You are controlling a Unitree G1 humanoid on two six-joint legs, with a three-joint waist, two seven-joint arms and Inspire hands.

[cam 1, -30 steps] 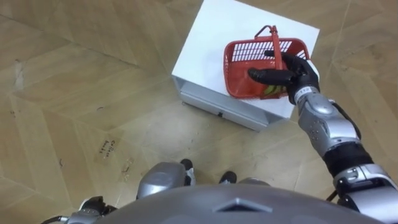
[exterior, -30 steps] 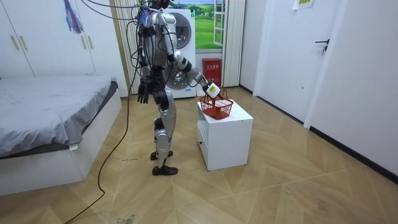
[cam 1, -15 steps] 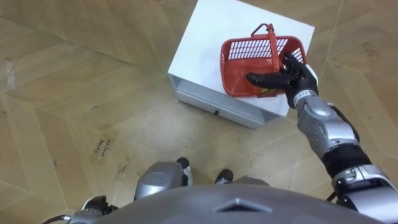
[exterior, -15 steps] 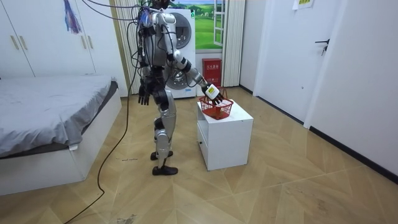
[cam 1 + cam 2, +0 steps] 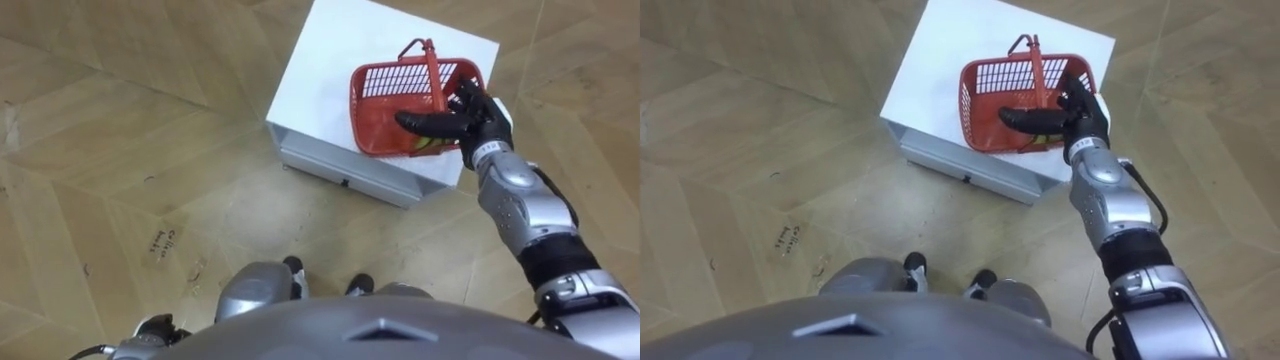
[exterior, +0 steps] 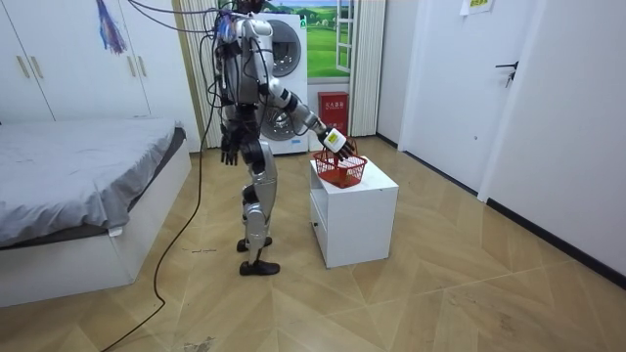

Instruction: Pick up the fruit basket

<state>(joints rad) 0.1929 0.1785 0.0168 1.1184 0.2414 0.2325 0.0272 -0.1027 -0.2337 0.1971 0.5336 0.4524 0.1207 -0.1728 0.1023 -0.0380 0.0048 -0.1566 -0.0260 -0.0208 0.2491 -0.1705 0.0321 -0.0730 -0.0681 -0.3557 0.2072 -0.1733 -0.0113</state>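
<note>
The red plastic mesh basket [image 5: 398,100] sits on the white box-shaped cabinet [image 5: 330,70]. The black right hand [image 5: 476,118] is open over its right side. The tall handle [image 5: 434,70] points away from the robot, just left of the fingers [image 5: 468,95]. The left hand [image 6: 230,154] hangs loose, far off.

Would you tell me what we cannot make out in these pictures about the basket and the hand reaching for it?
- Fruit: in the eye views the right hand covers most of it, so its kind and number are unclear.
- Whether that hand touches the basket: in the eye views the hand itself hides the contact, and in the room view it is too small to see.
</note>
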